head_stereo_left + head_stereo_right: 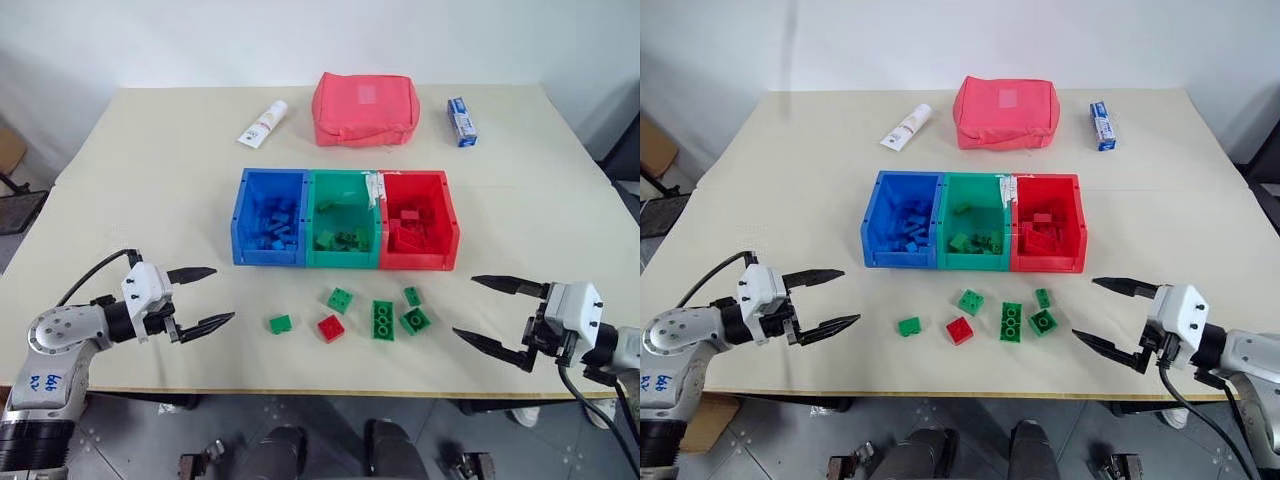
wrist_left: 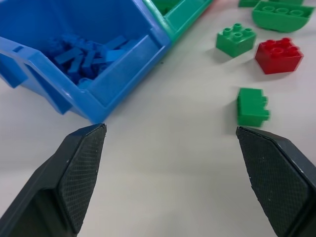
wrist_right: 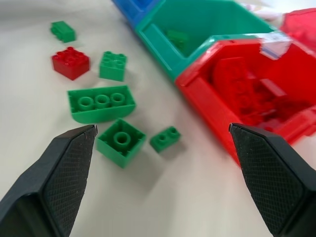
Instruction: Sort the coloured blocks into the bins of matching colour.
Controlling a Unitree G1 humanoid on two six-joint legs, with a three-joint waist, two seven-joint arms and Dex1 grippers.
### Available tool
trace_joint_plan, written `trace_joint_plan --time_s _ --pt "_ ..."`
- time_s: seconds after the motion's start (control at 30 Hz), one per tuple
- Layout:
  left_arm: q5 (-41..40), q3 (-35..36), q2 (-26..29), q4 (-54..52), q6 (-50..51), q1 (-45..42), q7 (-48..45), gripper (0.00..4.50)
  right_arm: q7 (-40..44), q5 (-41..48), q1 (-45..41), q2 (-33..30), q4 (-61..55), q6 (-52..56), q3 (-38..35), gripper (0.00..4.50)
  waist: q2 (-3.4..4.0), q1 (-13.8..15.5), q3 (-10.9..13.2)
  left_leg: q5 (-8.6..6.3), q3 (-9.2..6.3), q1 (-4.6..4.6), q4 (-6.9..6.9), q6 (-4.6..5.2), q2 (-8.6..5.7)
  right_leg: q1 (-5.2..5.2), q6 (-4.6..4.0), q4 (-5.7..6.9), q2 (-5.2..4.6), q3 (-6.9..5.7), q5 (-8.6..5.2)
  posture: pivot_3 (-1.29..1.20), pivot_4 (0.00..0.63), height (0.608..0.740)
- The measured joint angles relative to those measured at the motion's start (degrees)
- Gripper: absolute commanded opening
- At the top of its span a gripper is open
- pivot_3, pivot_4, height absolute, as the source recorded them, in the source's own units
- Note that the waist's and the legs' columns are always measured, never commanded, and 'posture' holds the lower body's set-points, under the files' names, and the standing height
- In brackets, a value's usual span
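Both grippers, left [image 1: 205, 296] and right [image 1: 483, 312], gape empty; bins [image 1: 344, 262] perhaps hide bricks behind their walls.

Beige table [image 1: 150, 190], white wall [image 1: 200, 40]

Little can be read here. Blue handwritten marks stand on the grey housing of the left arm [image 1: 47, 381], but they are too small to make out for certain. The white tube [image 1: 262, 124] at the far side of the table carries red and dark print that cannot be read. The small blue and white box [image 1: 461, 122] beside the red fabric pouch [image 1: 364, 108] also bears print, too small to read. A pale square patch on the pouch shows no legible text.
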Motion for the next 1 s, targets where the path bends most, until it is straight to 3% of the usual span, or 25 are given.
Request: trace_joint_plan --time_s 0.2,0.37,0.5,0.77,0.87,1.0 --pt "0.0 -3.1 -2.9 -1.4 0.6 -1.1 0.2 4.47 0.0 -0.6 1.7 -0.2 2.4 0.7 -3.4 4.5 -0.01 0.4 0.0 -0.05 0.01 -0.01 -0.03 0.05 -0.01 -0.01 0.0 -0.05 0.0 0.02 0.0 0.0 0.15 0.74" --pt "0.2 -8.4 -6.2 -6.7 -0.1 -1.6 -0.8 4.47 2.4 -2.3 8.3 -2.5 5.8 -0.2 -9.1 4.5 -0.01 1.3 0.0 -0.06 0.08 0.0 0.02 0.05 -0.01 0.01 0.0 -0.04 0.0 0.05 0.0 0.0 0.15 0.74" --pt "1.2 -12.5 -9.2 -9.2 -1.1 -3.4 -0.5 4.47 2.6 -3.0 8.8 -2.5 5.7 0.5 -8.9 4.5 -0.01 1.0 0.0 -0.05 0.31 0.07 0.02 0.04 0.07 -0.01 0.05 -0.02 0.01 0.07 0.04 0.0 0.15 0.74" --pt "1.7 -12.5 -8.4 -10.3 -1.0 -5.0 -1.0 4.47 -4.9 -4.9 -3.1 -2.4 -3.3 16.6 6.5 4.5 -0.02 0.3 0.0 -0.26 0.69 0.4 -0.05 -0.14 0.52 0.05 -0.16 -0.04 0.27 0.02 0.12 0.0 0.15 0.74" --pt "0.9 -11.5 -7.8 -10.3 -0.5 -5.1 -1.2 4.47 -8.9 -7.9 -9.0 2.3 -2.3 19.9 13.1 4.5 -0.12 0.5 0.0 -0.28 0.69 0.4 -0.03 -0.16 0.57 0.04 -0.21 -0.07 0.33 0.02 0.15 0.0 0.15 0.74" --pt "-0.7 -11.5 -6.8 -11.9 1.0 -4.2 -2.2 4.5 -11.3 -10.2 -11.3 5.3 -1.2 20.7 18.2 3.62 -0.11 1.0 0.0 -0.29 0.7 0.4 -0.03 -0.16 0.57 0.02 -0.24 -0.07 0.34 0.05 0.16 0.0 0.15 0.74"
